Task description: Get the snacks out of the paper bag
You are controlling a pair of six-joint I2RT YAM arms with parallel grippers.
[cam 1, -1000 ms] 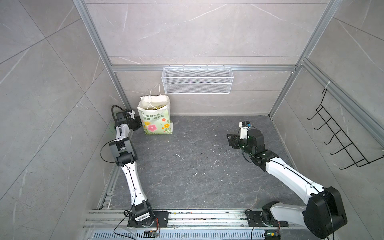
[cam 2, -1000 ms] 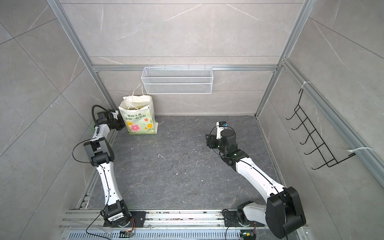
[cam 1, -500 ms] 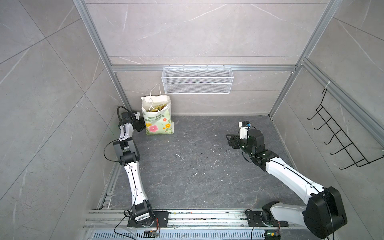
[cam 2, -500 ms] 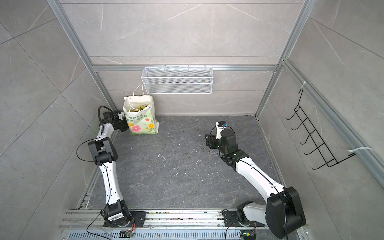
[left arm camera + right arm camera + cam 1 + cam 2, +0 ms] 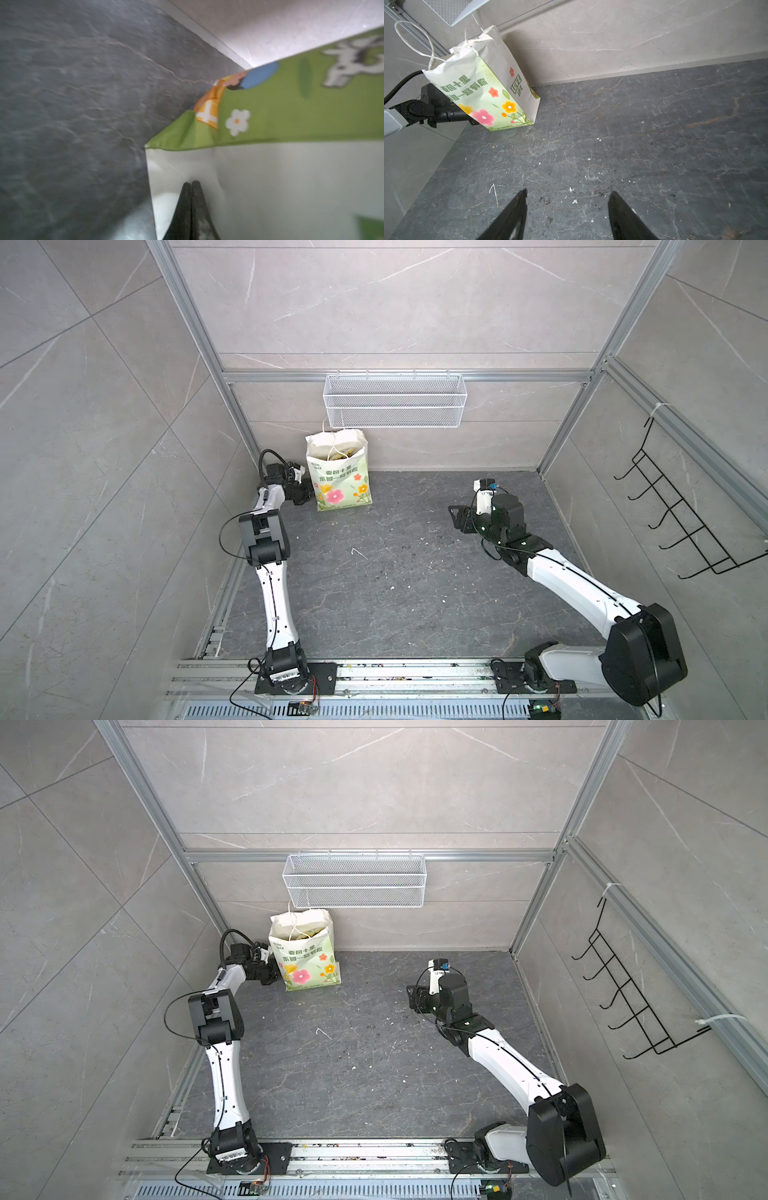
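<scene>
Only yellow-green slivers of the snacks (image 5: 345, 452) show in the mouth of the paper bag (image 5: 340, 485); how many cannot be told. The white, flower-printed bag stands back left on the table (image 5: 415, 580), under the wire basket (image 5: 395, 406). The left gripper (image 5: 191, 184), closed, meets the bag's side in a blurred wrist view. The right gripper (image 5: 569, 192) hangs open, well apart.

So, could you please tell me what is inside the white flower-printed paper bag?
In the white flower-printed paper bag, yellow-green glossy packaging and a drooping white cord handle show; the walls hide everything deeper.
</scene>
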